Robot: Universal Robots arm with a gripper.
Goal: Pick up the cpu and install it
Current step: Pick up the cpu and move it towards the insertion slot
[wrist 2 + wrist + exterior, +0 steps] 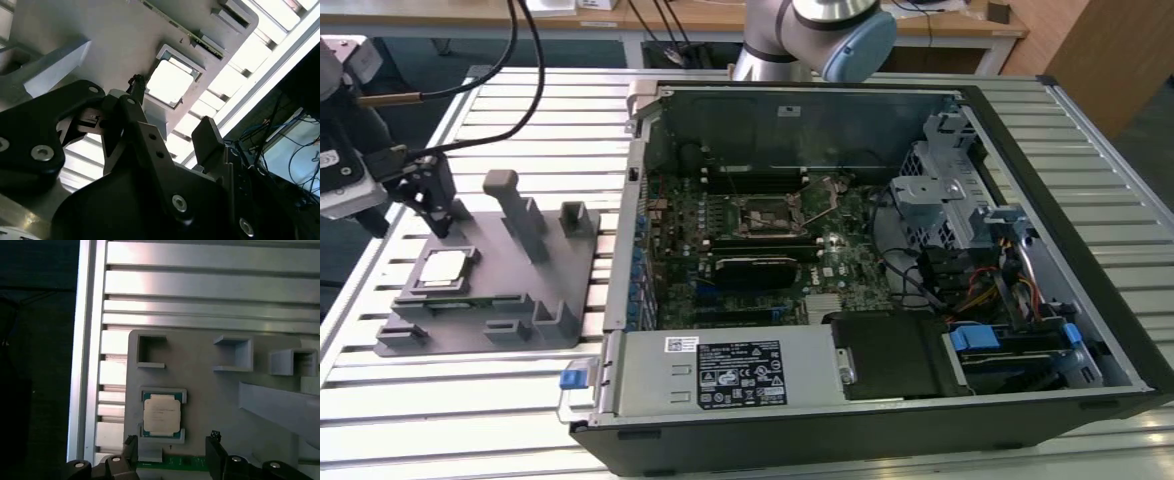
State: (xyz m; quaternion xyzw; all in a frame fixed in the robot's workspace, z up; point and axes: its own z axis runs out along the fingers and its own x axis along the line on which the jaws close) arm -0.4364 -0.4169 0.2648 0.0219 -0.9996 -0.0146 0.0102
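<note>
The cpu is a small square chip with a pale silver top. It lies flat in a recess of the grey tray at the exterior view's left. My gripper hangs above the tray, just behind the chip. In the first wrist view the cpu sits ahead of my gripper, whose black fingers stand apart with nothing between them. The second wrist view shows the cpu beyond the open gripper. The black-framed socket sits on the motherboard inside the open computer case.
Upright posts rise from the tray close to my gripper. The open computer case stands to the exterior view's right of the tray on a slatted metal table. Black cables hang at the back left.
</note>
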